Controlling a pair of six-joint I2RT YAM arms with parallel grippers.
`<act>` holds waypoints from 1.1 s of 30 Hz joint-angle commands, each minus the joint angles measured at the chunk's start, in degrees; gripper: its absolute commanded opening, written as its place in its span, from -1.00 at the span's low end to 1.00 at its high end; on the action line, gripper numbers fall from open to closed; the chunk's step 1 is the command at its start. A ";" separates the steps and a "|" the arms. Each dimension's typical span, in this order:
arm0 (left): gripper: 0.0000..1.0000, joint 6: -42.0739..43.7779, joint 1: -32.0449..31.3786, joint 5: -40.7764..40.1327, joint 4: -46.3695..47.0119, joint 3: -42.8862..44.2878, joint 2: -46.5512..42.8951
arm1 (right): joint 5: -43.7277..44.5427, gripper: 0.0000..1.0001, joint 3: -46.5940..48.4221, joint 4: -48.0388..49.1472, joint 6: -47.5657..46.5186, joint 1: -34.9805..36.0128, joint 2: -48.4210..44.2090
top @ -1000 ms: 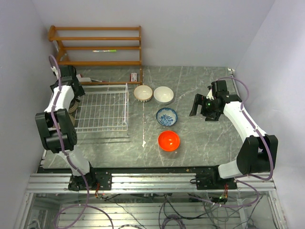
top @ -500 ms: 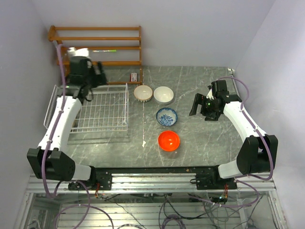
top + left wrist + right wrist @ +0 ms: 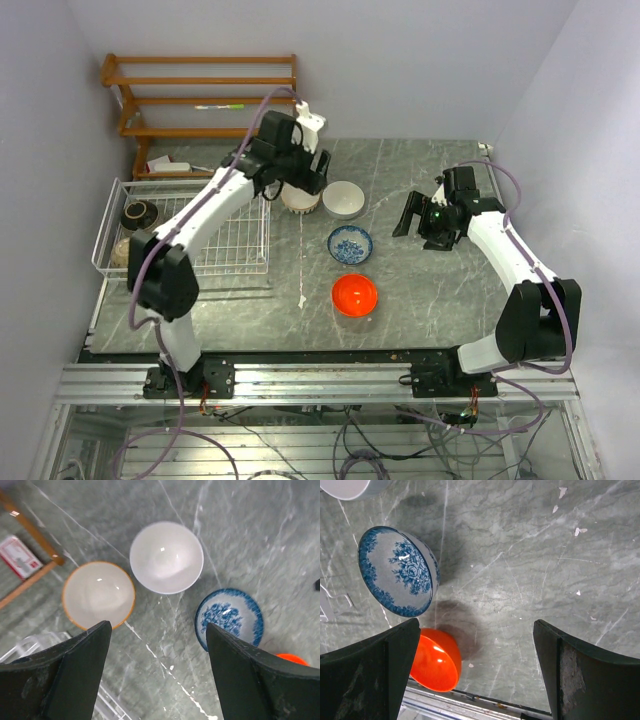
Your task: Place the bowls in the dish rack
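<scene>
Left claw (image 3: 157, 630) gapes wide, empty, over the cream bowl (image 3: 98, 595) and white bowl (image 3: 166, 557). The blue-patterned bowl (image 3: 229, 617) and orange bowl (image 3: 354, 294) lie nearer its right. The dish rack (image 3: 215, 235) to its left holds the black bowl (image 3: 138, 213) and tan bowl (image 3: 122, 252). Two loaded, four left on the bench (image 3: 440, 290). Right claw (image 3: 476, 625) open, empty.

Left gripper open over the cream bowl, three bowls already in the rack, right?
No: the top view shows two in the rack, the black bowl and the tan bowl. The left gripper is open over the cream bowl.
</scene>
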 commanded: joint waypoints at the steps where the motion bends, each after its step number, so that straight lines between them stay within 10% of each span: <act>1: 0.70 8.45 -0.31 4.95 -3.56 2.65 7.73 | -0.99 0.92 1.20 1.34 0.91 -0.41 0.71; 27: 0.52 11.71 -2.23 -10.82 6.62 1.43 24.75 | 1.01 0.92 2.60 -0.18 -1.73 -0.66 4.88; 33: 0.22 10.82 -2.23 -10.41 7.45 1.58 27.80 | 1.88 0.92 2.54 -0.87 -2.04 -0.66 5.14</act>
